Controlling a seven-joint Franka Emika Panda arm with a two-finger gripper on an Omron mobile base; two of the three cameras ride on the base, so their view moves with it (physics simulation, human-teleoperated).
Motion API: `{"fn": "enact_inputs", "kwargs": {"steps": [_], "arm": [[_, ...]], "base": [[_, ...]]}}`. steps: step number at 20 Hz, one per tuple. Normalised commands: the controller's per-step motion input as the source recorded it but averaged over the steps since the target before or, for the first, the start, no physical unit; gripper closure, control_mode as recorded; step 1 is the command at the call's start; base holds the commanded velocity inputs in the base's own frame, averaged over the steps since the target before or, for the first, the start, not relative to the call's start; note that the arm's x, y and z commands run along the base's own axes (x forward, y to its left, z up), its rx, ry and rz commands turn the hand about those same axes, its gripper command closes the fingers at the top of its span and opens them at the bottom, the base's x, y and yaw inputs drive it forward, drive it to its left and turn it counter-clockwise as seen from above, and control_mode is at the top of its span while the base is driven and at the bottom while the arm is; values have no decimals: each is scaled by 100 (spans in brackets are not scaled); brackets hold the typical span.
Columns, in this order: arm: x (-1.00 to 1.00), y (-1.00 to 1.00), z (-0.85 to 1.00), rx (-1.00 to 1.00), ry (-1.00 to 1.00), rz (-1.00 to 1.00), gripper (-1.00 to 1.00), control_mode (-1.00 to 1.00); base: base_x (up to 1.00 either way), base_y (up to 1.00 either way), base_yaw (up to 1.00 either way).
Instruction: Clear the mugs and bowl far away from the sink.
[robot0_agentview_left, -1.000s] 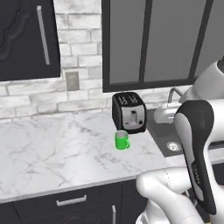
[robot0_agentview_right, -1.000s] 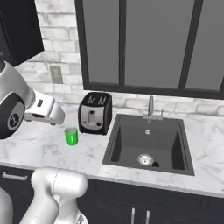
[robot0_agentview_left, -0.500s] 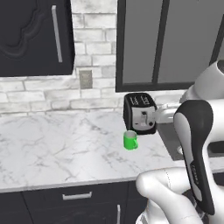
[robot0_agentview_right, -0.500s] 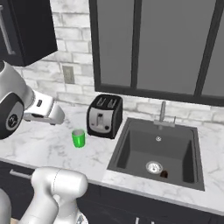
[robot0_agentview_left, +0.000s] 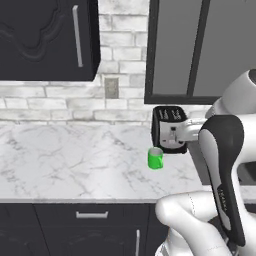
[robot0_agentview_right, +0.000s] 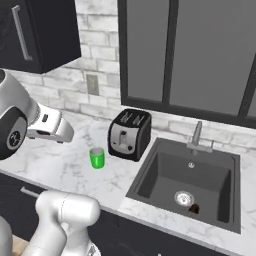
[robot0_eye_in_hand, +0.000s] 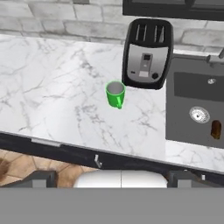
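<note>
Standing mug: one bright green mug (robot0_agentview_left: 155, 158) (robot0_agentview_right: 97, 158) (robot0_eye_in_hand: 115, 94) sits upright on the marble surface (robot0_agentview_left: 70, 155) (robot0_agentview_right: 60, 160) (robot0_eye_in_hand: 52, 87), a short cylinder with a grey inside.
Mug handle: in the hand view a small green handle shows on the mug's near side, toward the surface's front edge.
Mug place: just in front of the toaster's (robot0_agentview_left: 169, 129) (robot0_agentview_right: 129, 134) (robot0_eye_in_hand: 146, 53) left corner, close to it but apart; bare marble all round its base.
Mug and sink: the dark grey sink (robot0_agentview_right: 185, 186) (robot0_eye_in_hand: 192, 107) lies to the mug's right, past the toaster, with a strip of marble between.
Sink contents: a round silver drain (robot0_agentview_right: 184, 198) (robot0_eye_in_hand: 199, 115) in the basin floor and a small brown object (robot0_agentview_right: 194, 208) (robot0_eye_in_hand: 215, 129) just beside it; what it is I cannot tell.
Faucet: a chrome faucet (robot0_agentview_right: 198, 138) stands at the sink's far rim.
Pincer: the pincer (robot0_eye_in_hand: 121, 178) hangs high above the surface's front edge, looking down at the mug from well apart; its two dark tips (robot0_eye_in_hand: 38, 178) stand as far apart as they go, at the bottom corners of the hand view.
Pincer hold: nothing between the tips, touching nothing.
Behind: a white brick wall (robot0_agentview_left: 125, 100) (robot0_agentview_right: 100, 95) with an outlet (robot0_agentview_left: 111, 88) (robot0_agentview_right: 92, 84), dark cabinets (robot0_agentview_left: 47, 37) (robot0_agentview_right: 35, 30) above on the left.
</note>
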Motion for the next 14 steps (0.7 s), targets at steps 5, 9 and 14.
{"fn": "enact_inputs", "kwargs": {"steps": [5, 9, 14], "arm": [[9, 0, -7, 0, 4, 4, -100, -100], [43, 0, -47, 0, 18, 15, -100, -100], [30, 0, -50, 0, 18, 8, -100, -100]], "base": [[28, -3, 20], [0, 0, 0], [0, 0, 0]]}}
